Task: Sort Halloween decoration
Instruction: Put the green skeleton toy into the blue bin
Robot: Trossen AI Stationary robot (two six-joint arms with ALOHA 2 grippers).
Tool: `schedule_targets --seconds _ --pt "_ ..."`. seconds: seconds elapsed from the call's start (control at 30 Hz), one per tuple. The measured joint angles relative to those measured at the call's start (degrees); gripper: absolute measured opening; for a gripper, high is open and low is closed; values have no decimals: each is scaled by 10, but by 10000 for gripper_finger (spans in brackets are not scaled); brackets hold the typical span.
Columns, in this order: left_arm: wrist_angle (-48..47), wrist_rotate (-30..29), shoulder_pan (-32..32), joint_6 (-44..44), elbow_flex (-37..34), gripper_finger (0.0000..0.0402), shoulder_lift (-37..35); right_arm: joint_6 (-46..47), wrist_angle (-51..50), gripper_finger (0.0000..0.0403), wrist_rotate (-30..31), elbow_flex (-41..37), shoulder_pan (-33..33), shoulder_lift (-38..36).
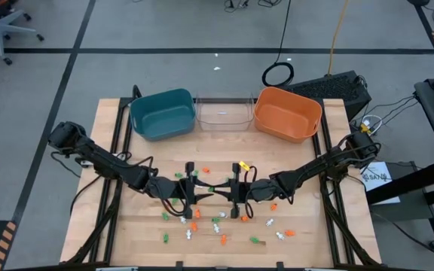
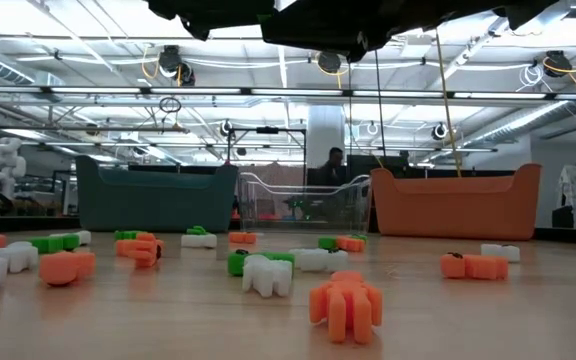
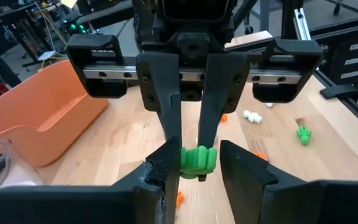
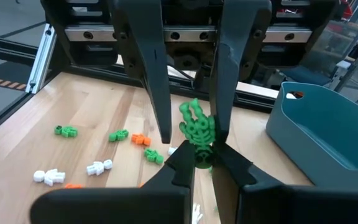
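I see both grippers meeting mid-table. My right gripper (image 4: 202, 163) pinches the green trinket (image 4: 197, 132); my left gripper (image 3: 199, 163) stands narrow around it, contact unclear. Other trinkets (image 1: 218, 228) lie scattered nearer the front edge.

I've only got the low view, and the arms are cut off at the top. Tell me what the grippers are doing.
Observer: The right gripper pinches a green trinket by its end, above mid-table.
Operator: Now report the left one.
Observer: The left gripper faces it head-on, fingers flanking that same trinket, with a gap showing on one side.
Operator: Say where the other trinkets lie.
Observer: Scattered on the table below and around both grippers, on the side away from the bins.
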Motion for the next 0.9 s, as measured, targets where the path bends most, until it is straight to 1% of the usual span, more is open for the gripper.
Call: schedule_targets --seconds 0.67,0.77,0.9 --pt "0 8 0 30 0 108 0 23 -1 18 0 0 0 0" --pt "0 14 0 31 0 90 0 26 -2 18 -1 0 0 0" --pt "0 14 0 42 0 51 -1 30 -3 18 -3 0 0 0"
